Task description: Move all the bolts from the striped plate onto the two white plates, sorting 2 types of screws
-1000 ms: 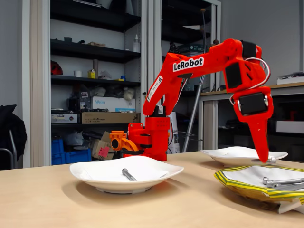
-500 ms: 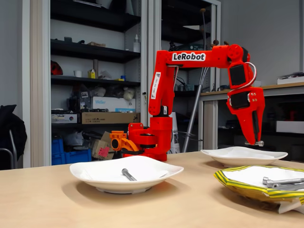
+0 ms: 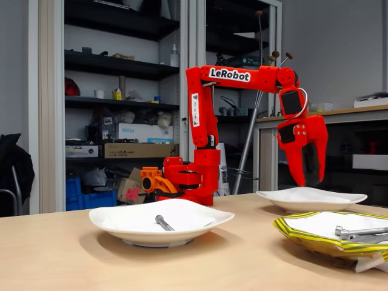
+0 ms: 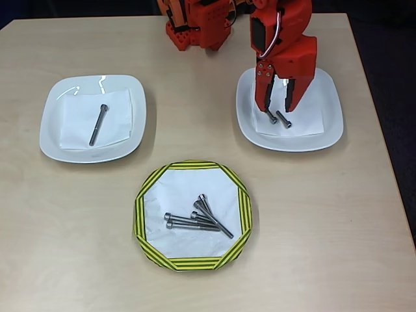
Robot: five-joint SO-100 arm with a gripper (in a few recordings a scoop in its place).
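Gripper (image 4: 278,107) fingers spread apart, holding nothing, above the right white plate (image 4: 328,127), where two short bolts (image 4: 278,118) lie. Left white plate (image 4: 52,130) holds one long bolt (image 4: 99,124). Near striped plate (image 4: 242,209) carries several bolts (image 4: 195,218). Surface: light wooden table (image 4: 78,247). Dark cluttered shelving (image 3: 115,91) stands far behind.

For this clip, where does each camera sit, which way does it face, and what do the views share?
Fixed view: sits low at table height across from the arm's base, looking level over the striped plate toward shelves; shows the whole red arm and open claw.
Overhead view: above the table, looking straight down; shows the base, the wrist and the claw above the right white plate.
Shared: both show the left white plate holding one bolt, and the bolts on the striped plate.
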